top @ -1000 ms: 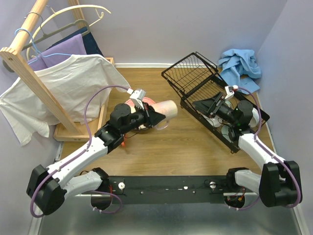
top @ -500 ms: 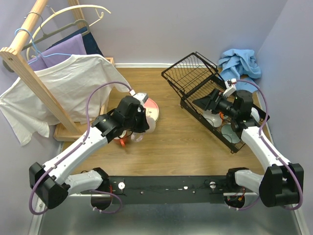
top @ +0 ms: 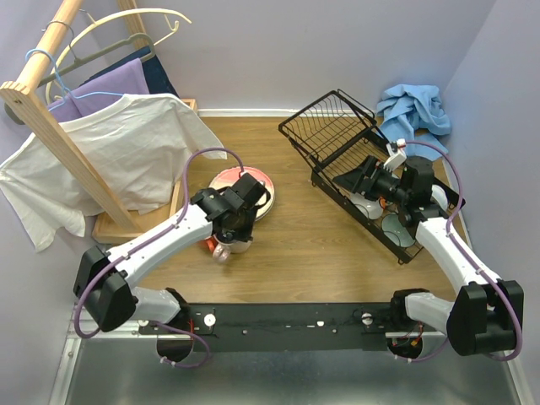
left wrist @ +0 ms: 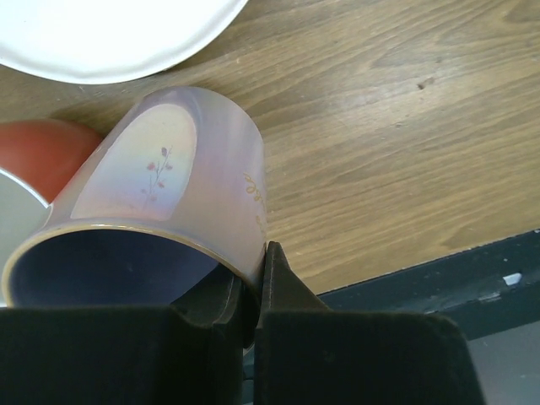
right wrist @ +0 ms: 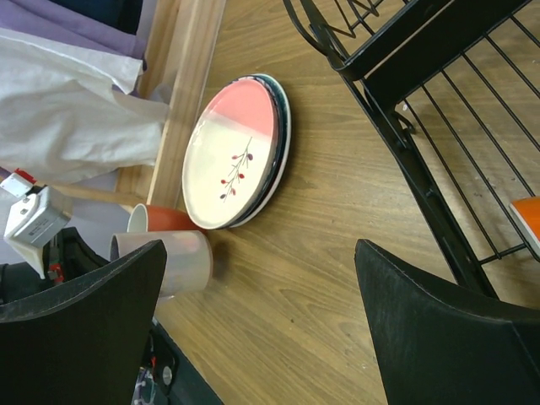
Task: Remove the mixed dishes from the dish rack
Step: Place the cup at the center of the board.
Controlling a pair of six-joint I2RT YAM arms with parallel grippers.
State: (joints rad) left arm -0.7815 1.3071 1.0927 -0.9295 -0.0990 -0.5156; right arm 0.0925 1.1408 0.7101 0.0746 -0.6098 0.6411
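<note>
Left gripper (left wrist: 251, 280) is nearly closed, pinching the wall of the purple-inside mug (left wrist: 169, 186) at its rim, one finger inside and one outside; the mug mouth faces the wrist cam and its sprig print is in view. From overhead the left gripper (top: 228, 236) points down with the mug right at its tips, low over the table (top: 321, 253); can't tell whether the mug is touching the wood. The orange mug (left wrist: 42, 156) sits against the held mug on the hand's left in the wrist view, apparently touching it. The plate stack (top: 246, 190) is just past the fingertips, with the pink-and-cream plate (right wrist: 232, 152) on top, sprig side up, and darker plates under it. Right gripper (right wrist: 261, 312) is spread fully wide with nothing between the fingers (right wrist: 84, 295). Overhead, the right gripper (top: 350, 179) hangs over the dish rack (top: 337, 135), above the slotted section next to the raised basket end. A white bowl (top: 367, 207) and a pale-green bowl (top: 396, 228) sit in the rack behind the fingertips, under the wrist. In the right wrist view the rack wires run along the hand's right side, and the plate stack and both mugs are well ahead of it across the table. There's an orange item (right wrist: 527, 219) at the frame edge inside the rack; can't tell what it is.
</note>
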